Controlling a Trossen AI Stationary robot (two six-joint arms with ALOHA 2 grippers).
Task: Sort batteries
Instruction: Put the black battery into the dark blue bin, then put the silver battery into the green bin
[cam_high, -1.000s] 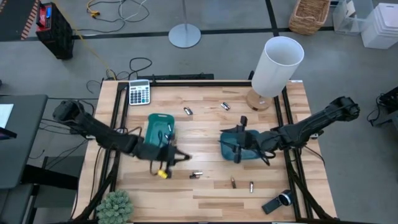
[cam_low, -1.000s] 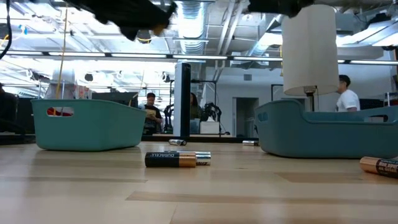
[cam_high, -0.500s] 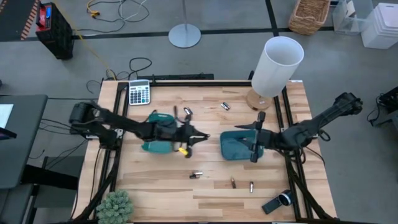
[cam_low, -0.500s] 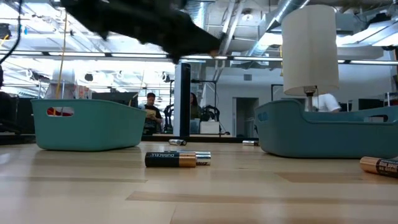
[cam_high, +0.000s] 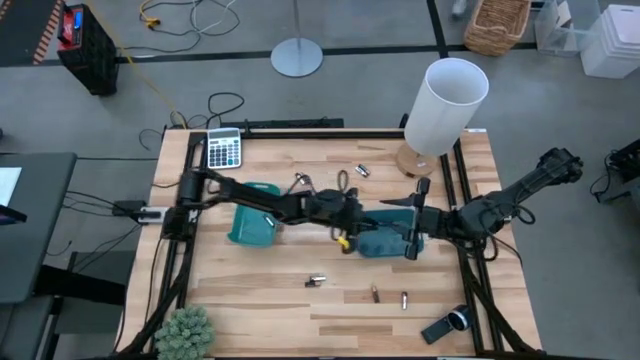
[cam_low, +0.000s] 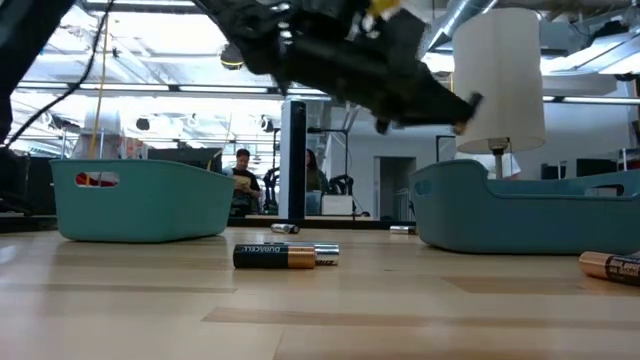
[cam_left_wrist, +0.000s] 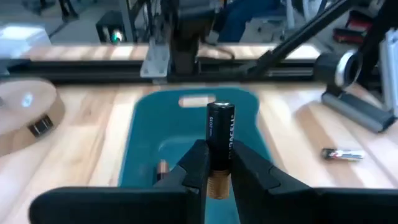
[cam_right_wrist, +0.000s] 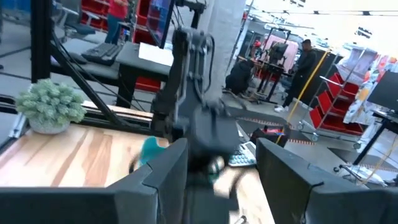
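My left gripper (cam_left_wrist: 217, 169) reaches across the table and hangs over the right teal tray (cam_high: 385, 240), shut on a black-and-copper battery (cam_left_wrist: 220, 130). One more battery (cam_left_wrist: 161, 168) lies inside that tray. My right gripper (cam_right_wrist: 221, 180) is open and hovers by the same tray's right end (cam_high: 412, 228), touching nothing. The left teal tray (cam_high: 250, 222) sits on the table under my left arm. Loose batteries lie on their sides on the wood: two (cam_high: 316, 281) near the middle, two (cam_high: 375, 293) (cam_high: 404, 299) toward the near edge, two (cam_high: 300, 178) (cam_high: 363, 171) farther back. My left gripper pinches the battery by its copper end (cam_left_wrist: 217, 184) between the two fingers (cam_left_wrist: 194, 167). The black end stands out past the fingertips. The battery is lifted clear, above the inside of the right teal tray.
A white lamp (cam_high: 445, 105) stands at the far right corner on a round wooden base. A grey calculator (cam_high: 224, 149) lies at the far left, a black-and-silver handheld device (cam_high: 447, 324) at the near right, and a small green plant (cam_high: 185, 333) at the near left corner.
My left gripper has travelled from the near side of the left tray toward the table's right, with the battery held shut in it, and now hangs over the right tray. My right gripper has shifted a little toward the right end of that tray.
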